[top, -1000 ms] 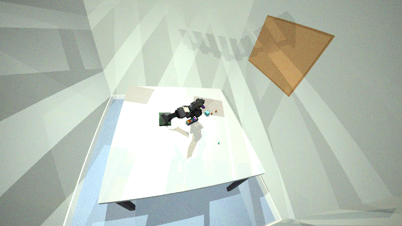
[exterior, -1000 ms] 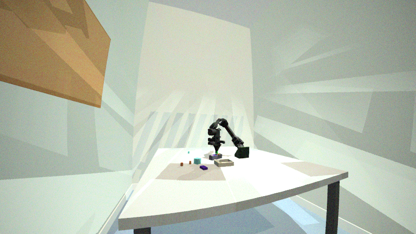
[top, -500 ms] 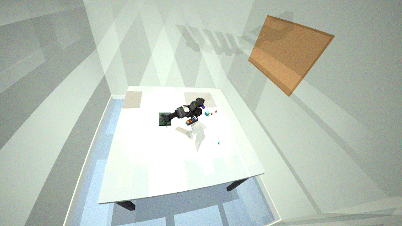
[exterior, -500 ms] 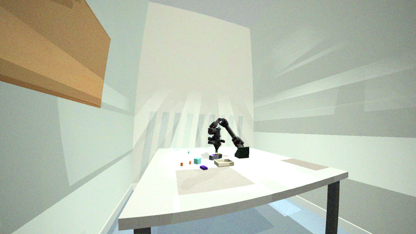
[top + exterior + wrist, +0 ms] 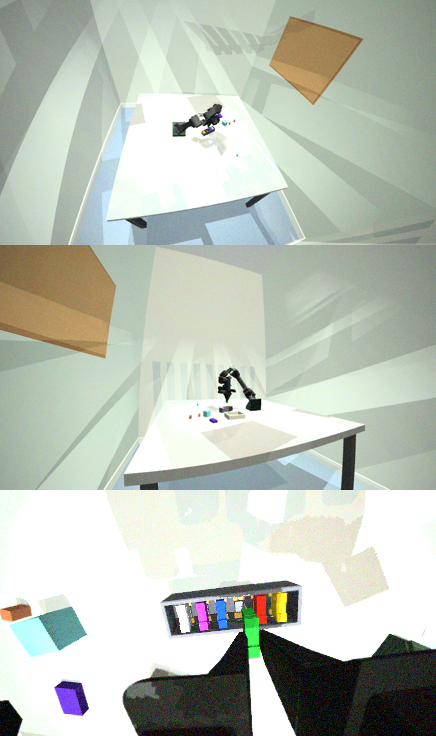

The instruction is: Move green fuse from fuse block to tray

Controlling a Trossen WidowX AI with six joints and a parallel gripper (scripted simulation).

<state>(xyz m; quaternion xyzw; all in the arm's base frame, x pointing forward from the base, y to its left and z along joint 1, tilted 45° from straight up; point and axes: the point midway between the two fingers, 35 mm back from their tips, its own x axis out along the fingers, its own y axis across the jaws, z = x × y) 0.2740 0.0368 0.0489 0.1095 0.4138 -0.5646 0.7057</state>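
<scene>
My gripper (image 5: 251, 637) (image 5: 227, 400) is shut on the green fuse (image 5: 251, 624) (image 5: 227, 401) (image 5: 209, 127) and holds it upright, lifted clear above the grey fuse block (image 5: 235, 591) (image 5: 225, 409) (image 5: 208, 131). The block's slot between the blue and red fuses looks empty. White, magenta, blue, red and yellow fuses stand in the block. The beige tray (image 5: 233, 417) lies on the table just in front of the block in the exterior view. In the top view the arm hides it.
A cyan cube (image 5: 47, 630) (image 5: 206, 413) (image 5: 224, 122), a purple block (image 5: 71, 697) (image 5: 213, 420) and small orange pieces (image 5: 15, 612) (image 5: 190, 416) lie to one side of the fuse block. The arm's base (image 5: 253, 404) (image 5: 179, 129) stands beyond the tray.
</scene>
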